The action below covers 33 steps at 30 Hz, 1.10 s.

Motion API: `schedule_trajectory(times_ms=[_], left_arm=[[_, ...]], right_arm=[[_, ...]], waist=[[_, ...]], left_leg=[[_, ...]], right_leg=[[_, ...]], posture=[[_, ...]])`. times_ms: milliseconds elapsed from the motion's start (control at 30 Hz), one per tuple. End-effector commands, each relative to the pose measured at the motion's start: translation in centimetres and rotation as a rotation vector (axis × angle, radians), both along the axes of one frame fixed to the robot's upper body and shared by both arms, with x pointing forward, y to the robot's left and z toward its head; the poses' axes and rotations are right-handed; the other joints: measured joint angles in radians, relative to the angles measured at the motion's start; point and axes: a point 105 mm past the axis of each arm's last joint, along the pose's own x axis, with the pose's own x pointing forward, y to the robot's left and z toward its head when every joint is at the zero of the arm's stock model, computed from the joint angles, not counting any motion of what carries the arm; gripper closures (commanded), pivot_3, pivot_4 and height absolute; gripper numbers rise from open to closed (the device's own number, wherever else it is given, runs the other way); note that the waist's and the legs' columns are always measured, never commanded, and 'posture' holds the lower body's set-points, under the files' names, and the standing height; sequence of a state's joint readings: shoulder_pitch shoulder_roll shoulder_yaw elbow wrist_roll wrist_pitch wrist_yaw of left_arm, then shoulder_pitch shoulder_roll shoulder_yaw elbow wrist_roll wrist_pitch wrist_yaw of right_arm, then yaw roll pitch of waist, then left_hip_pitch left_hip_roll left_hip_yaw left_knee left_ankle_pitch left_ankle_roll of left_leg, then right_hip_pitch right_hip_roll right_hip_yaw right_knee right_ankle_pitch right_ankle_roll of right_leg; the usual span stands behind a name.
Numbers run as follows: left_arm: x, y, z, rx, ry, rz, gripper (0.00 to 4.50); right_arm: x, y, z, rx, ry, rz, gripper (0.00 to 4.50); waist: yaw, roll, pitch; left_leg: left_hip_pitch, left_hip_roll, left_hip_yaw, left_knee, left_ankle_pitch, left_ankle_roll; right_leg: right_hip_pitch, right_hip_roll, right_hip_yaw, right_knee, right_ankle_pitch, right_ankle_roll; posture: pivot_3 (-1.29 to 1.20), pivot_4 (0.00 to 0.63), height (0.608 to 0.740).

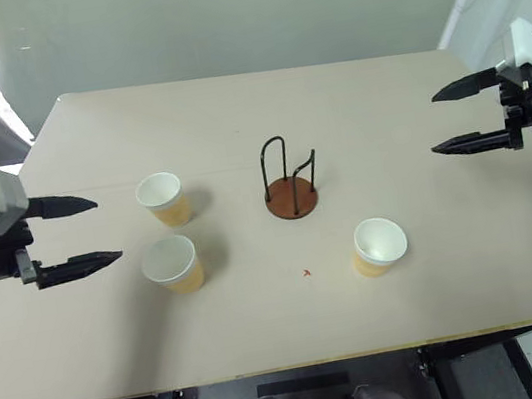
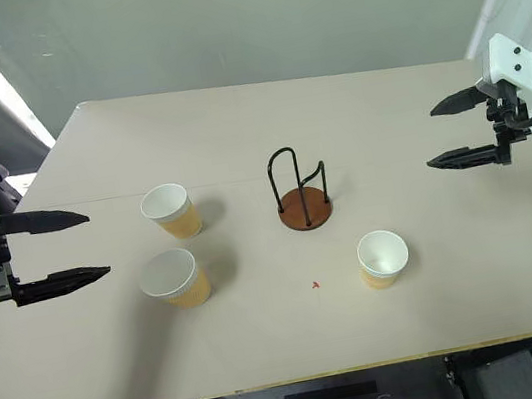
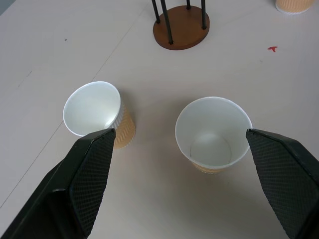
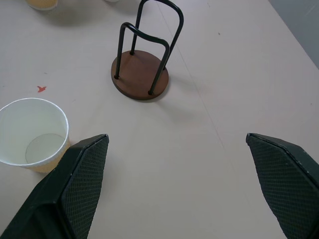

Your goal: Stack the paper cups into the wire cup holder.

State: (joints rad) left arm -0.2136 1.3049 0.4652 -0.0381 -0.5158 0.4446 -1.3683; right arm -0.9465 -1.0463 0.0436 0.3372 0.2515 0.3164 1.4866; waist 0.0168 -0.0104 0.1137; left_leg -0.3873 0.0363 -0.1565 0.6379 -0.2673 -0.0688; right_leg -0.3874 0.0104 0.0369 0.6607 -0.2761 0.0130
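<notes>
Beige table, cups well inside edges

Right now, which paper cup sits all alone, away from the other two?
The cup on the right side of the wire cup holder sits alone. The other two cups stand close together on the left.
</notes>
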Motion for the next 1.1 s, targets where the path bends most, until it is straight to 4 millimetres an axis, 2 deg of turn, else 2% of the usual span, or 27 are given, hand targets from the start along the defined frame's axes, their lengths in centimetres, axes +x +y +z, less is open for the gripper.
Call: schedule_trajectory(times_ms=[33, 233, 300, 400, 567, 633, 700, 900, 1033, 1100], left_arm=[[-0.2, -0.1, 0.9, 0.015, -0.035, -0.004, 0.02], [-0.2, -0.2, 0.9, 0.012, -0.04, -0.01, 0.02], [0.0, -0.6, 1.0, 0.004, -0.048, -0.023, 0.02], [0.5, -1.6, 0.6, -0.018, -0.059, -0.041, 0.02], [0.5, -3.3, -0.3, -0.045, -0.053, -0.073, 0.02], [0.7, -3.9, -0.4, -0.048, -0.058, -0.082, 0.02], [0.8, -4.4, -0.3, -0.057, -0.066, -0.091, 0.02], [0.8, -4.3, -0.2, -0.06, -0.072, -0.077, 0.02], [0.7, -4.2, -0.2, -0.059, -0.076, -0.067, 0.02], [0.7, -4.3, -0.2, -0.059, -0.077, -0.067, 0.02]], right_arm=[[-0.4, -0.2, 1.4, 0.002, -0.054, 0.001, 0.0], [-0.5, -0.2, 1.5, 0.013, -0.059, 0.004, 0.0], [-0.3, 0.5, 1.8, 0.039, -0.066, 0.024, 0.0], [1.3, 3.4, 1.5, 0.083, -0.1, 0.04, 0.0], [2.0, 6.9, -0.5, 0.061, -0.126, 0.098, 0.0], [2.7, 8.7, -0.8, 0.074, -0.149, 0.102, 0.0], [3.5, 9.6, -1.3, 0.046, -0.178, 0.086, 0.0], [4.8, 10.2, -3.1, -0.035, -0.221, 0.066, 0.0], [5.9, 10.8, -3.7, -0.005, -0.2, 0.038, 0.0], [6.2, 11.0, -4.2, 0.053, -0.132, 0.026, 0.0]], waist=[[0.0, 0.0, 0.0], [0.0, 0.0, 0.0], [0.0, 0.0, 0.0], [-0.004, 0.0, 0.0], [-0.007, 0.0, 0.0], [-0.006, 0.0, 0.0], [-0.006, 0.0, 0.0], [0.001, 0.0, 0.0], [0.0, 0.0, 0.0], [0.0, 0.0, 0.0]], left_leg=[[0.0, 0.0, 0.0, 0.0, 0.0, 0.0], [0.0, 0.0, 0.0, 0.0, 0.0, 0.0], [0.0, 0.0, 0.0, 0.0, 0.0, 0.0], [0.002, 0.0, 0.0, 0.0, 0.0, 0.0], [0.003, 0.001, 0.001, 0.0, 0.0, -0.001], [0.002, 0.001, 0.001, 0.0, 0.001, -0.001], [0.002, 0.001, 0.001, 0.0, 0.001, -0.001], [-0.001, 0.001, 0.0, -0.001, 0.001, -0.002], [-0.001, 0.001, 0.0, -0.001, 0.001, -0.003], [-0.001, 0.001, 0.0, -0.001, 0.001, -0.003]], right_leg=[[0.0, 0.0, 0.0, 0.0, 0.0, 0.0], [0.0, 0.0, 0.0, 0.0, 0.0, 0.0], [0.0, 0.0, 0.0, 0.0, 0.0, 0.0], [0.0, 0.0, 0.0, 0.0, 0.0, 0.0], [-0.001, 0.001, 0.002, 0.0, 0.0, 0.0], [-0.001, 0.001, 0.002, 0.001, 0.0, 0.0], [-0.001, 0.001, 0.002, 0.001, 0.0, 0.0], [-0.003, 0.001, 0.001, 0.001, 0.0, 0.0], [-0.003, 0.001, 0.001, 0.001, 0.0, 0.0], [-0.004, 0.001, 0.001, 0.001, 0.0, 0.0]], posture=[[0.0, 0.15, 0.74], [0.0, 0.15, 0.74], [0.0, 0.15, 0.74], [0.0, 0.15, 0.74], [0.0, 0.15, 0.74], [0.0, 0.15, 0.74], [0.0, 0.15, 0.74], [0.0, 0.15, 0.74], [0.0, 0.15, 0.74], [0.0, 0.15, 0.74]])
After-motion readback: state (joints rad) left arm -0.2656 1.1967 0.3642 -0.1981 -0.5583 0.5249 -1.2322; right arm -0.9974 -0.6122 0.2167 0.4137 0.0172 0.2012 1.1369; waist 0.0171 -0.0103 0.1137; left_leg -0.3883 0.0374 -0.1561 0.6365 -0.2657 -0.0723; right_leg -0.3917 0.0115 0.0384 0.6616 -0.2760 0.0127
